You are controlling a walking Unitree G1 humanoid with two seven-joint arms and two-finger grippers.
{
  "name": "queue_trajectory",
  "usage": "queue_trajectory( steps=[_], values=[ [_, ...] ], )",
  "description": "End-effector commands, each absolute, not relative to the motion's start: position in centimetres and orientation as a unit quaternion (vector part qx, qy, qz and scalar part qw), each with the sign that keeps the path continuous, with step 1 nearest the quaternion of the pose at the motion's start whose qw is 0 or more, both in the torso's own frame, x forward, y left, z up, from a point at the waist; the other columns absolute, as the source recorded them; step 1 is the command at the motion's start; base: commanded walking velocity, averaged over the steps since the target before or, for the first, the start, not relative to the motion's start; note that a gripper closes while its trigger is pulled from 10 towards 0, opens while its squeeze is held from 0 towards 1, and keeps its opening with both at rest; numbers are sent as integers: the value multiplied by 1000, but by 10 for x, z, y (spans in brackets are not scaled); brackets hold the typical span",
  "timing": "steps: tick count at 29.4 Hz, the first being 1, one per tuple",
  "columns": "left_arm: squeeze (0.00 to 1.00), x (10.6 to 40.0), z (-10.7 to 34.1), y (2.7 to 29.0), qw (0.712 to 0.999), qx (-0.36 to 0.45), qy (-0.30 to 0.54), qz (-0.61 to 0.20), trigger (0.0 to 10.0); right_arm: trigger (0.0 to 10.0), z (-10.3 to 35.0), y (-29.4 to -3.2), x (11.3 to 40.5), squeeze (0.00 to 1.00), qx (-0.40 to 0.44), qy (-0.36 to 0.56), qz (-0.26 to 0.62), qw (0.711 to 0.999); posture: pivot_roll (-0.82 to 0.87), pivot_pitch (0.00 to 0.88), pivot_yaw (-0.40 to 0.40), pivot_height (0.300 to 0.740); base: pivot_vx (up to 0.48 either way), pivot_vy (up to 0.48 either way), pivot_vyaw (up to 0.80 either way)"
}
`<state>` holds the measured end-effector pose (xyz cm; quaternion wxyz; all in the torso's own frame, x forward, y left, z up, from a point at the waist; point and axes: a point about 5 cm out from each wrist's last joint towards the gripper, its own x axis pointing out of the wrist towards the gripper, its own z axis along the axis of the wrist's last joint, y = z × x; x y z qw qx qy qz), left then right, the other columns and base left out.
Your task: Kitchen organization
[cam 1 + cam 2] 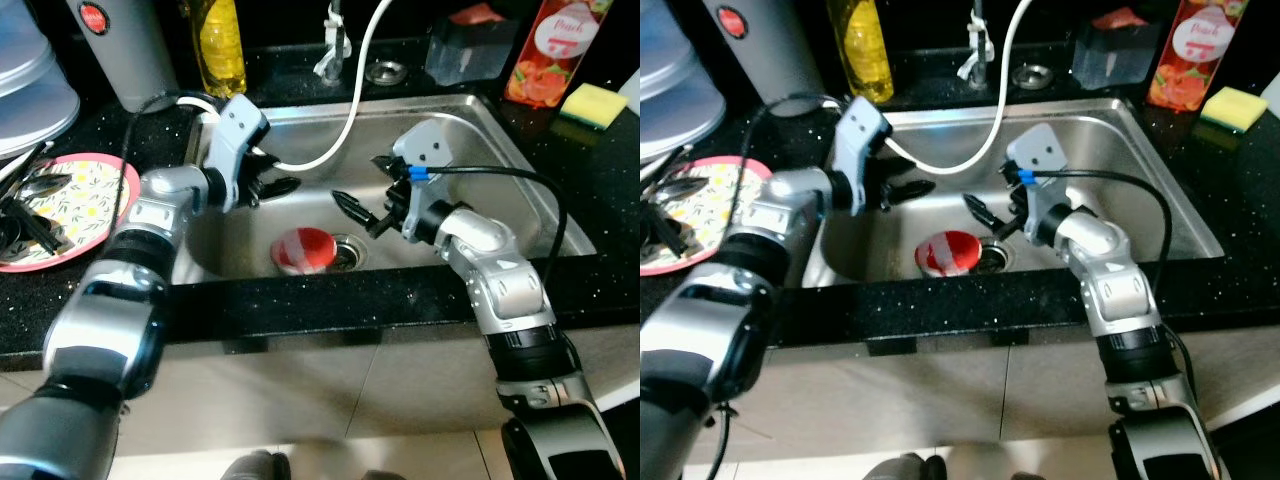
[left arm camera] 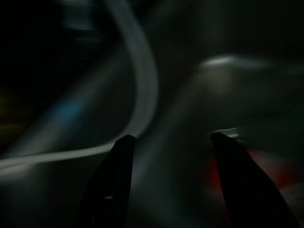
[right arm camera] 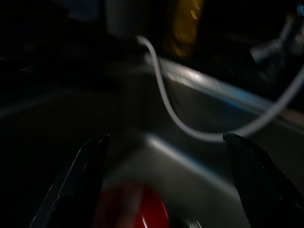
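A red cup [image 1: 302, 250] lies on the floor of the steel sink [image 1: 500, 150], beside the drain [image 1: 347, 252]. My left gripper [image 1: 268, 178] is open over the sink's left side, above and left of the cup, close to a white hose [image 1: 340, 135] that curves down from the faucet. My right gripper [image 1: 360, 198] is open over the sink's middle, just above and right of the cup. The left wrist view has the open left gripper [image 2: 171, 137] with the hose [image 2: 142, 90] ahead and the cup [image 2: 270, 166] as a red blur. The right wrist view looks past the right gripper [image 3: 166, 137] at the cup [image 3: 135, 209].
A floral plate [image 1: 85, 190] with black utensils sits on the black counter at left. Behind the sink stand a grey canister [image 1: 125, 50], a yellow soap bottle [image 1: 220, 45], the faucet [image 1: 335, 45], a clear box [image 1: 470, 45], a red carton [image 1: 548, 50] and a yellow sponge [image 1: 592, 103].
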<state>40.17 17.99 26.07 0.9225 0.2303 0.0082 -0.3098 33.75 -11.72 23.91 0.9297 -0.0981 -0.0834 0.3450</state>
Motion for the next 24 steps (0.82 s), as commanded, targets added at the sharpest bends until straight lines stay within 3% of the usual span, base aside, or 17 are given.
queue_trajectory(
  steps=[1,5,7,9,10,13,18,20,24],
  values=[
    [0,399,283,217,947,253,1,-196,10000,10000,244,-102,333,0,-90,-91,378,917,82,33,69,740,0,0,0],
    [0,380,291,268,976,212,-6,-52,10000,10000,245,-86,331,0,-82,-94,406,905,105,36,50,740,0,0,0],
    [0,374,290,277,979,202,-4,-25,10000,10000,246,-84,331,0,-80,-94,413,902,108,36,48,740,0,0,0],
    [0,346,289,309,985,159,-5,62,10000,10000,251,-72,331,0,-87,-100,441,888,111,42,43,740,0,0,0],
    [0,346,289,309,985,159,-5,62,10000,10000,251,-72,331,0,-87,-100,441,888,111,42,43,740,0,0,0],
    [0,309,293,331,965,209,-12,158,10000,10000,261,-66,329,0,-77,-112,460,877,133,49,29,740,0,0,0],
    [0,297,295,336,957,225,-15,185,10000,10000,263,-65,329,0,-70,-114,462,876,137,49,27,740,0,0,0],
    [0,267,305,341,938,245,-32,243,10000,10000,258,-63,330,0,-57,-107,462,879,180,51,2,740,0,0,0],
    [0,254,317,352,920,258,-44,292,10000,10000,255,-60,331,0,-52,-104,463,879,188,51,0,740,0,0,0]
  ],
)
